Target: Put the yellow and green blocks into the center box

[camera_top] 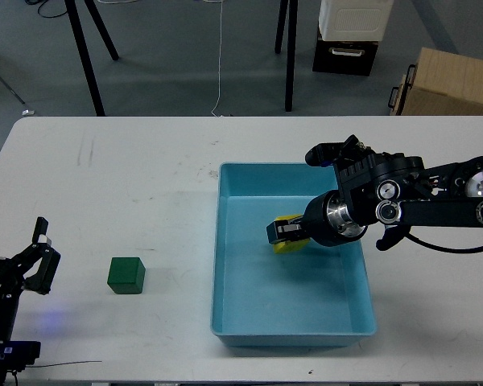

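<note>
The yellow block (291, 244) is inside the blue center box (294, 341), low over its floor near the middle. My right gripper (280, 234) reaches into the box from the right and is shut on the yellow block. The green block (126, 275) sits on the white table, left of the box. My left gripper (42, 253) is open and empty near the table's left front edge, a little left of the green block.
Beyond the table's far edge, on the floor, stand a wooden cabinet (449, 82), a black-and-white case (350, 36) and black stand legs (290, 56). The white table (145, 177) extends behind the green block.
</note>
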Controlling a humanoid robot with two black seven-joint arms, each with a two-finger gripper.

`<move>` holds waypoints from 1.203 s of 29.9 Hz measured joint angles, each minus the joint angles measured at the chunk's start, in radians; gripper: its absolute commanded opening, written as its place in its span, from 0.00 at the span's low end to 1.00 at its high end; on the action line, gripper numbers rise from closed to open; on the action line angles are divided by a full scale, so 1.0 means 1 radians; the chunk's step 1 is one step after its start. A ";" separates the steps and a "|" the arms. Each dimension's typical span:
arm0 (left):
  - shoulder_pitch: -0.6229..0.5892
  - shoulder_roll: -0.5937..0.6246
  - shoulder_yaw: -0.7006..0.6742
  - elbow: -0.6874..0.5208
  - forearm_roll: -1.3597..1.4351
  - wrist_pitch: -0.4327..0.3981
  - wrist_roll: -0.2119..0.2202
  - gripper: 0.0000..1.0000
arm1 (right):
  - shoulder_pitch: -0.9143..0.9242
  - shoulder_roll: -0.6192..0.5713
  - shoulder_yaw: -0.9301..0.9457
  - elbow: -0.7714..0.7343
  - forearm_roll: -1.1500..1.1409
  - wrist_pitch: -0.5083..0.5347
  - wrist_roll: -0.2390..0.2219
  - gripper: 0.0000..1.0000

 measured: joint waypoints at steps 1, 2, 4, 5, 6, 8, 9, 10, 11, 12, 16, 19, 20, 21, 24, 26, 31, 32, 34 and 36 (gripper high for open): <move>0.000 0.000 0.000 0.000 0.000 0.000 0.000 1.00 | 0.000 0.000 0.000 -0.001 0.000 0.000 -0.001 1.00; 0.000 0.000 0.000 0.000 0.000 0.000 0.000 1.00 | 0.000 0.000 0.000 -0.001 0.001 0.000 -0.001 1.00; 0.001 0.000 0.000 0.000 0.000 0.000 0.001 1.00 | 0.000 -0.004 0.005 -0.002 0.003 0.000 -0.001 1.00; 0.001 0.000 0.000 0.000 0.000 0.000 0.001 1.00 | 0.000 -0.008 0.008 -0.006 0.004 -0.002 -0.001 1.00; 0.000 0.000 0.001 0.000 0.000 0.000 0.001 1.00 | 0.000 -0.012 0.013 -0.013 0.006 -0.006 -0.002 1.00; 0.000 0.000 0.001 0.000 0.000 0.000 0.001 1.00 | 0.000 -0.027 0.032 -0.038 0.017 -0.018 -0.002 1.00; -0.001 0.000 0.001 0.000 0.000 0.000 0.001 1.00 | 0.001 -0.041 0.049 -0.054 0.031 -0.024 -0.002 1.00; -0.002 0.000 0.001 0.000 0.000 0.000 0.001 1.00 | 0.002 -0.055 0.069 -0.068 0.049 -0.027 -0.001 1.00; -0.003 0.000 0.002 0.000 0.000 0.000 0.001 1.00 | 0.002 -0.074 0.098 -0.083 0.077 -0.027 0.000 1.00; -0.003 0.000 0.002 0.000 0.000 0.000 0.001 1.00 | 0.002 -0.093 0.130 -0.096 0.111 -0.026 0.000 1.00; -0.004 0.000 0.002 0.000 0.000 0.000 0.001 1.00 | 0.003 -0.155 0.243 -0.121 0.279 -0.022 0.001 1.00; -0.004 0.000 0.002 -0.001 0.000 0.000 0.001 1.00 | -0.011 -0.210 0.339 -0.126 0.427 -0.023 0.006 1.00; -0.004 0.000 0.001 -0.001 0.000 0.000 0.001 1.00 | -0.023 -0.224 0.378 -0.128 0.473 -0.024 0.009 1.00; -0.004 0.000 0.001 -0.001 0.000 0.000 0.001 1.00 | -0.043 -0.237 0.431 -0.133 0.532 -0.024 0.013 1.00; -0.006 0.000 0.000 -0.001 0.000 0.000 0.001 1.00 | -0.115 -0.255 0.594 -0.184 0.736 -0.018 0.019 1.00; -0.008 0.000 0.000 0.000 0.000 0.000 0.001 1.00 | -0.159 -0.258 0.687 -0.253 0.851 0.012 0.024 1.00; -0.018 0.000 0.000 0.011 0.000 0.000 0.001 1.00 | -0.329 -0.262 0.916 -0.477 1.042 0.213 0.176 1.00; -0.020 0.000 -0.001 0.012 0.000 0.000 0.001 1.00 | -0.367 -0.264 0.951 -0.501 1.058 0.227 0.217 1.00; -0.022 0.000 -0.001 0.014 0.000 0.000 0.001 1.00 | -0.454 -0.277 1.029 -0.532 1.078 0.240 0.296 1.00; -0.025 0.000 -0.002 0.016 0.000 0.000 0.001 1.00 | -0.551 -0.287 1.118 -0.540 1.095 0.244 0.358 1.00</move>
